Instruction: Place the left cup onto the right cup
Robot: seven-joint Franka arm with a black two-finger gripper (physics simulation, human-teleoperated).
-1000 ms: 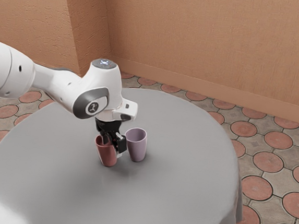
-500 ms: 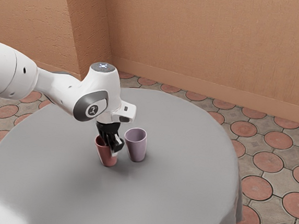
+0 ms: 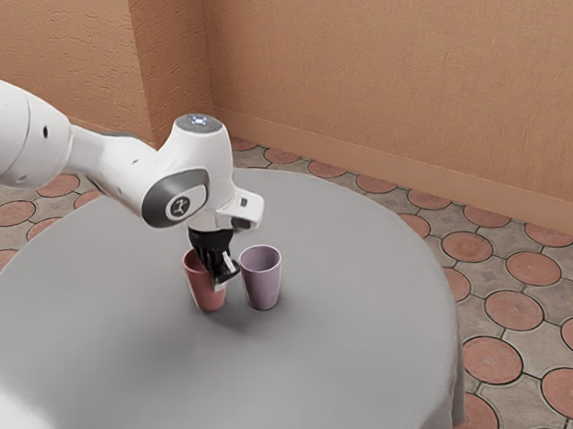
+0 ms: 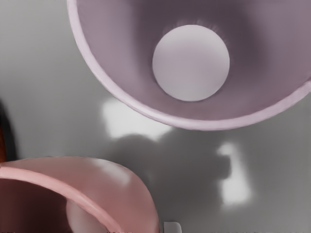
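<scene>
On the round grey table [image 3: 354, 361] two cups stand side by side. The pink cup [image 3: 202, 287] is on the exterior view's left and the lilac cup [image 3: 261, 279] is on its right, upright with its mouth up. My gripper [image 3: 221, 267] comes down from above and is shut on the pink cup's rim, on the side facing the lilac cup, with one finger inside and one outside. The pink cup's base looks just off the tabletop. In the wrist view the lilac cup [image 4: 190, 63] gapes open just past the pink cup's rim [image 4: 97, 187], with a narrow strip of table between them.
The table [image 4: 43, 111] has free room around the two cups, except for an orange object right beside the pink cup. Beyond its edge lie a tiled floor [image 3: 520, 295] and orange walls [image 3: 399, 74]. My white arm [image 3: 90, 162] reaches in from the exterior view's left.
My fingers have closed on the pink cup's rim. Hand and cup have since risen slightly. The lilac cup has not moved.
</scene>
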